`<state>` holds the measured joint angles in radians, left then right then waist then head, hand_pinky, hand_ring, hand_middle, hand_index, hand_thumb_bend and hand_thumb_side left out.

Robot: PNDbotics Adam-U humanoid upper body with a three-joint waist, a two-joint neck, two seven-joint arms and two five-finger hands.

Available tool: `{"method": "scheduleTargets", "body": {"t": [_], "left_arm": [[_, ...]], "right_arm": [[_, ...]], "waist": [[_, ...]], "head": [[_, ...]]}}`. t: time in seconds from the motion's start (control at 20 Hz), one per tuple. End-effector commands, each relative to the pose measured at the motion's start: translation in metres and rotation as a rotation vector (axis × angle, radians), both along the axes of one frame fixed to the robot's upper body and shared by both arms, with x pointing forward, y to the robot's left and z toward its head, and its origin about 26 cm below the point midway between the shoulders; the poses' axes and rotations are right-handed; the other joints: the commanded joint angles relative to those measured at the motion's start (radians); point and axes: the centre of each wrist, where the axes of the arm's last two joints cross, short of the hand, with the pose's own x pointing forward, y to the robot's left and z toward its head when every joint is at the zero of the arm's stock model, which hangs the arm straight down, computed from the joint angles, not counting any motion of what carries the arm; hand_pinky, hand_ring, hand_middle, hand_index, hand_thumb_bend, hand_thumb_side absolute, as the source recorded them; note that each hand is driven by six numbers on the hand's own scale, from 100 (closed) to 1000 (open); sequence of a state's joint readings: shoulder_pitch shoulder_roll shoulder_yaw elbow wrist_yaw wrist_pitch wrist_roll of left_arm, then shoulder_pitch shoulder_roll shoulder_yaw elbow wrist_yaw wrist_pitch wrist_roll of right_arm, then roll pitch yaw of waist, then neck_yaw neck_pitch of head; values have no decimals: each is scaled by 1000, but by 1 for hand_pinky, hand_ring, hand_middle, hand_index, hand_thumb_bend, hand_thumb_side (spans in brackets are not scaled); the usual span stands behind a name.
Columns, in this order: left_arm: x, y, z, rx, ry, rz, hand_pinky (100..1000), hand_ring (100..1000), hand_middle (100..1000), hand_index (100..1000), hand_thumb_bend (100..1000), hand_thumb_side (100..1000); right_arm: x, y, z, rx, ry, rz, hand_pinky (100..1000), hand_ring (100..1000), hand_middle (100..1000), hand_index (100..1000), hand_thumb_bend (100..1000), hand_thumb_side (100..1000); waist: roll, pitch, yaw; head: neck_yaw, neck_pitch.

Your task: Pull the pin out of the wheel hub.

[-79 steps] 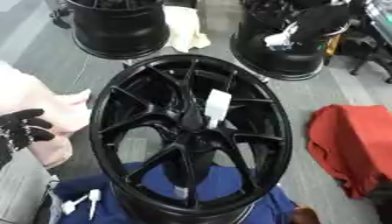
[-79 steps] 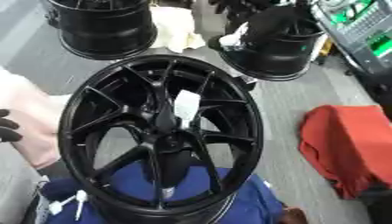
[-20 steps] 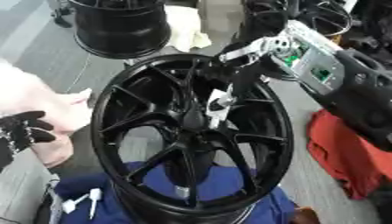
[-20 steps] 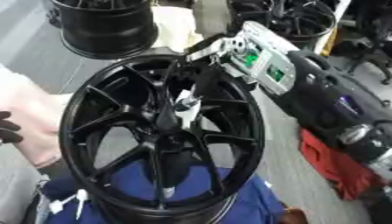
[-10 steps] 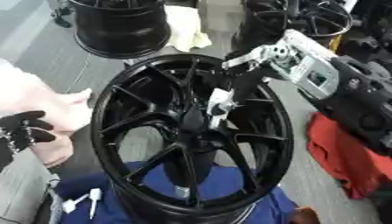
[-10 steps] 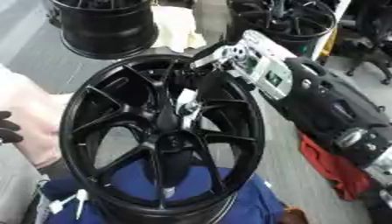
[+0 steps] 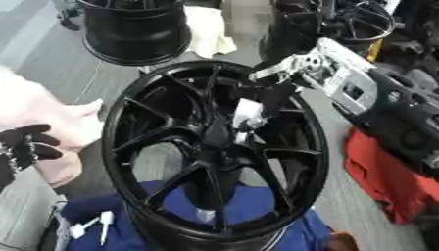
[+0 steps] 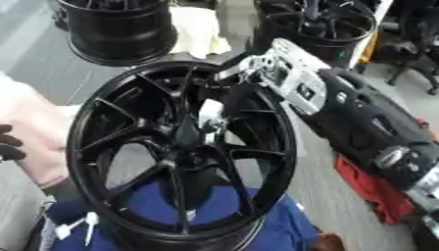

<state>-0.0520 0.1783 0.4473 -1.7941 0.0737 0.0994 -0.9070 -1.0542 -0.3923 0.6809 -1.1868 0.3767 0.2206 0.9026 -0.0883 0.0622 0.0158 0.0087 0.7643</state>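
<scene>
I see the wheel [image 7: 214,152] lying face up on a blue cloth [image 7: 283,220], filling the middle of both views. Its barrel is cut off by the bottom edge.

The right hand [image 7: 266,95] comes in from the upper right over the far rim and reaches down between the spokes to the hub [image 7: 225,142]. Its dark fingers [image 7: 276,98] blend into the black spokes, so I cannot tell whether they are open or closed. The silver wrist housing [image 7: 330,78] and black forearm hide part of the far right rim.

At the hub I make out a small white and silver piece [image 7: 249,117], touching or just beside the fingertips; it is blurred. I take it for the pin, but I cannot tell whether it sits in the hub or is held.

The left hand [image 7: 21,147] shows at the left edge, partly cut off, fingers mostly open, holding nothing that I can see, beside a pale pink shape [image 7: 51,122].

Two more black wheels [image 7: 137,29] stand at the far edge. A red cloth [image 7: 386,171] lies right of the wheel, partly hidden by the forearm. Small white bits [image 7: 90,226] lie on the blue cloth at lower left.

I can read no writing or labels.
</scene>
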Motion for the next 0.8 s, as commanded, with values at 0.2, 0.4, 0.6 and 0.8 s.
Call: {"method": "scheduleTargets", "body": {"t": [0.2,0.4,0.6,0.8], "left_arm": [[1,3,11,33,-22,-5,831,702,687,883,100,874],[1,3,11,34,-22,-5,831,702,687,883,100,874],[1,3,11,33,-22,-5,832,703,687,883,100,874],[1,3,11,33,-21,-4,832,703,687,883,100,875]], "right_arm": [[-3,-3,17,19,-22,-9,719,751,725,854,439,384],[-5,-3,21,29,-27,-10,673,707,683,826,409,366],[-7,-3,26,39,-37,-14,632,668,647,798,382,359],[-8,-3,30,45,-46,-18,601,643,625,779,346,332]], "waist": [[6,-7,-1],[6,-7,-2],[6,-7,-2],[6,-7,-2]], "head": [[1,6],[1,6],[2,6],[2,6]]}}
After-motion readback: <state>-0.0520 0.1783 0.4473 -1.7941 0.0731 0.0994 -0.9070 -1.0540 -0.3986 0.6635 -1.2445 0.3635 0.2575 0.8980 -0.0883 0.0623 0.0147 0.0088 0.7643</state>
